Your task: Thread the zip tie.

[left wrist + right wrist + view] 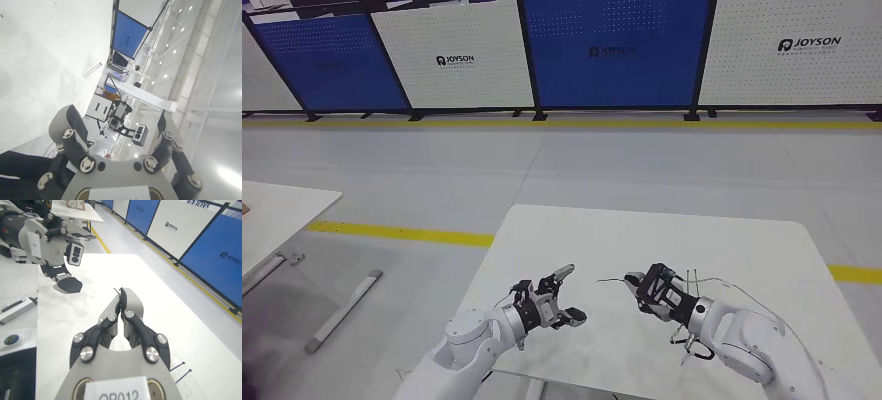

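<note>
A thin black zip tie [610,280] is pinched in my right gripper [634,284], which is shut on it above the white table [642,235]. In the right wrist view only the tie's short end [116,290] pokes out past the closed right gripper [121,295]. My left gripper [570,294] hovers a short way to the left of the tie's free end, open and holding nothing. The right wrist view has this left gripper [79,261] facing mine, its lower pad [68,286] dark. In the left wrist view the left gripper [117,111] stands wide open.
Two spare zip ties [180,369] lie on the table beside the right arm, seen as two spare ties [92,69] in the left wrist view. Another white table [277,205] stands to the left. Blue and white panels [612,50] line the back.
</note>
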Tool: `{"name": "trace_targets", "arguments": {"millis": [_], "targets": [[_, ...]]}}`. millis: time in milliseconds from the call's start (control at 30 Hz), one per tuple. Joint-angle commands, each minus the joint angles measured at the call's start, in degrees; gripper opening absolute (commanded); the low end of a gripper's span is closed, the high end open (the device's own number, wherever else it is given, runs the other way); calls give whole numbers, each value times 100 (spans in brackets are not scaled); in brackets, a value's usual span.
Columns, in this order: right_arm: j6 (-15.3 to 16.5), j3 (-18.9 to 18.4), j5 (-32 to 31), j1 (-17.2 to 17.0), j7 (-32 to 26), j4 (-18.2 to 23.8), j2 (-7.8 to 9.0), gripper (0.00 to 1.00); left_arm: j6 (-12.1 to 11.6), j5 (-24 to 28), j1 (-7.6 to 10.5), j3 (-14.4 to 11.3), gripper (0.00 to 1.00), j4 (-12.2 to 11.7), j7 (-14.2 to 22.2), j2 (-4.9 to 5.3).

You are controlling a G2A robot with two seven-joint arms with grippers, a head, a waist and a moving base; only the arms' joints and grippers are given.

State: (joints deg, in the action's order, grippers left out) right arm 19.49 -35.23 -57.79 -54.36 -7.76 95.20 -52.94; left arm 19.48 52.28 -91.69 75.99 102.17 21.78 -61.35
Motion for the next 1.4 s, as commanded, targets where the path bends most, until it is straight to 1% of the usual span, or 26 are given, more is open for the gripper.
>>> {"name": "trace_targets", "arguments": {"millis": [0, 267, 333, 367, 400, 467, 500, 567, 600, 633, 667, 933, 1033, 1133, 1167, 1200, 1367], "targets": [[-1, 43, 49, 23, 43, -13, 11, 0, 0, 98, 78, -12, 100, 13, -281, 45], [-1, 43, 49, 23, 43, -13, 11, 0, -4, 106, 80, -19, 100, 6, -293, 42], [-39, 30, 26, 5, 43, -15, 8, 0, -29, 164, 134, -75, 100, -31, -474, 21], [-72, 6, -142, -3, 26, 19, 3, 0, 0, 311, 176, -132, 100, -46, -544, 2], [-31, -8, -285, -2, 57, 61, 2, 0, 0, 435, 208, -184, 100, -62, -565, -7], [-1, -42, -525, -23, 92, 99, 3, 0, 0, 599, 269, -295, 100, -91, -610, -6], [-1, -35, -733, -26, 96, 160, 7, 0, 0, 757, 303, -395, 100, -115, -602, 6], [-1, -18, -970, -35, 119, 225, 13, 0, 0, 862, 393, -535, 100, -151, -668, 48], [-1, 12, -1068, -35, 150, 261, 16, 0, 0, 1053, 450, -664, 100, -191, -688, 81], [-1, 30, -1108, -27, 167, 267, 19, 0, 0, 1221, 512, -721, 100, -211, -757, 107], [-1, 47, -1113, -18, 189, 266, 20, 0, 0, 1321, 585, -744, 100, -198, -842, 134], [-1, 53, -1105, -16, 201, 266, 20, 0, -1, 1371, 587, -759, 100, -219, -866, 126], [-1, 53, -1105, -16, 201, 266, 20, 0, 0, 1469, 695, -842, 100, -278, -1104, 93], [-1, 53, -1105, -16, 201, 266, 20, 0, 0, 1649, 889, -1018, 100, -350, -1432, 46], [-1, 53, -1105, -16, 201, 266, 20, 0, 0, 1675, 984, -1084, 100, -385, -1607, 28], [-1, 53, -1105, -16, 201, 266, 20, 0, 0, 1703, 1039, -1133, 100, -401, -1732, 13], [-1, 53, -1105, -16, 201, 266, 20, 0, 0, 1709, 1055, -1148, 100, -403, -1762, 9]]}}
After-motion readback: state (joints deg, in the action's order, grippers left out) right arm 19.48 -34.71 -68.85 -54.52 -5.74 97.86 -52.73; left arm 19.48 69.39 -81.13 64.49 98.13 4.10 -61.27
